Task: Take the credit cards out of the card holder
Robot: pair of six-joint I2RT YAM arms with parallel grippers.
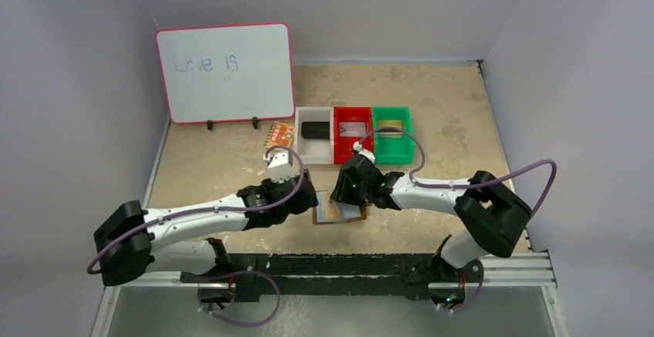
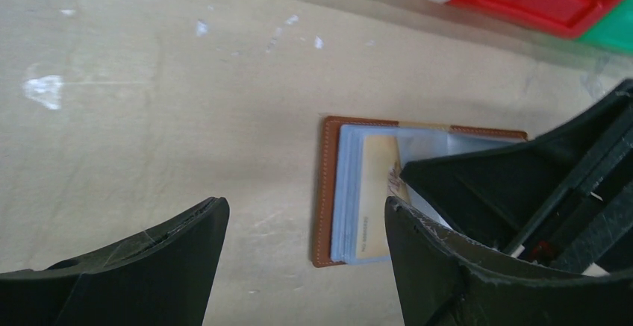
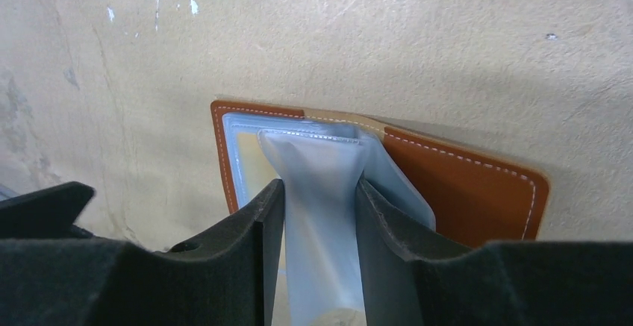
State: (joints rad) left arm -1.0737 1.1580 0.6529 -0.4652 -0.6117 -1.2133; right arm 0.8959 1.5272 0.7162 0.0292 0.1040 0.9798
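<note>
The card holder lay open on the counter, a credit card showing through one pocket. The right pincer pinched a raised pocket panel; lifting gently seemed wise, with the wide-open left pincer hovering beside the leather

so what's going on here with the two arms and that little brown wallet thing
The card holder lies open on the table. The right gripper is pinching one pale blue pocket panel, which stands up from the leather. The left gripper hovers open next to the holder, holding nothing. A tan card sits inside a pocket, and other cards look to be out already, in the bins.
</note>
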